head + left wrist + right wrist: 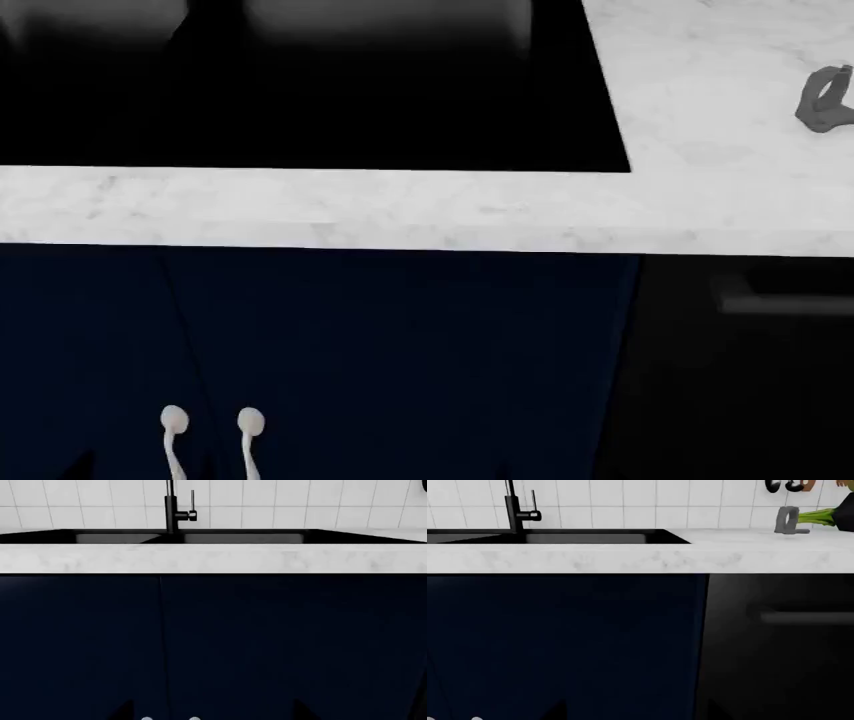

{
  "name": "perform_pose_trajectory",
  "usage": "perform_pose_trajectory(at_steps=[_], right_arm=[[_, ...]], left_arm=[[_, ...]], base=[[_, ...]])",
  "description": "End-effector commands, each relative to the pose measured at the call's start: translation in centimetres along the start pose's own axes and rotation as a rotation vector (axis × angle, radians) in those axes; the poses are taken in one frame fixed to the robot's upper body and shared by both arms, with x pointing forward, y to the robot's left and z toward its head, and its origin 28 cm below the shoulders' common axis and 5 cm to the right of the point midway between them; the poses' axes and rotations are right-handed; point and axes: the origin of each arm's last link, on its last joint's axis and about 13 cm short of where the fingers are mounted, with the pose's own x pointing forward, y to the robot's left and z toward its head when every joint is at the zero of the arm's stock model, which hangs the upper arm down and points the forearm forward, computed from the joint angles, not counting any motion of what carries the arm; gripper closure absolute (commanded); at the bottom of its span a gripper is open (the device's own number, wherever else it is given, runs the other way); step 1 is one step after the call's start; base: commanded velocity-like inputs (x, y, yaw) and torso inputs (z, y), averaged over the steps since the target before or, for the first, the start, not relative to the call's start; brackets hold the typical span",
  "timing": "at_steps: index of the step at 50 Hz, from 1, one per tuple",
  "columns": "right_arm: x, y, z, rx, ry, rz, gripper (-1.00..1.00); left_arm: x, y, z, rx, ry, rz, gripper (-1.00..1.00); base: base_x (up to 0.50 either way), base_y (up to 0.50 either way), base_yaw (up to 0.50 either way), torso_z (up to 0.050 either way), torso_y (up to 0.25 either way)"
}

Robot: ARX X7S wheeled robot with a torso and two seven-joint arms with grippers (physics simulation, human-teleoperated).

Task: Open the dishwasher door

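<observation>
The dishwasher door [780,670] is a flat black panel to the right of the navy cabinets, and it stands shut. Its dark-grey bar handle [807,617] runs just under the counter. The door [747,400] and its handle [787,303] also show at the right of the head view. My right gripper [634,711] is open and empty; it faces the navy cabinet door beside the dishwasher's left edge, apart from it. My left gripper [213,712] is open and empty, facing the navy cabinet doors under the sink. Only the dark fingertips show.
A white marble counter [400,210] overhangs the cabinets. A black sink [307,90] with a black faucet [172,507] sits above the navy doors, which have two white knobbed handles [174,420]. A grey object [825,100] and green leaves [817,516] lie on the counter above the dishwasher.
</observation>
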Motion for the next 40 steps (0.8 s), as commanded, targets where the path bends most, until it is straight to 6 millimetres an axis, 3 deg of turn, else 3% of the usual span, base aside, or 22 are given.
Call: perform_pose_trajectory(at_steps=[1, 18, 40], right_arm=[[0.02, 0.04, -0.06, 0.0, 0.0, 0.0, -1.0], [-0.03, 0.57, 0.54, -0.024, -0.029, 0.038, -1.0], [-0.16, 0.41, 0.42, -0.01, -0.033, 0.035, -1.0]], left_arm=[[0.07, -0.02, -0.12, 0.0, 0.0, 0.0, -1.0], [-0.31, 0.28, 0.29, -0.018, -0.026, 0.008, -1.0], [-0.32, 0.31, 0.15, 0.0, -0.032, 0.009, -1.0]], base=[[0.0, 0.0, 0.0, 0.0, 0.0], [0.0, -0.02, 0.0, 0.0, 0.0], [0.0, -0.46, 0.0, 0.0, 0.0]])
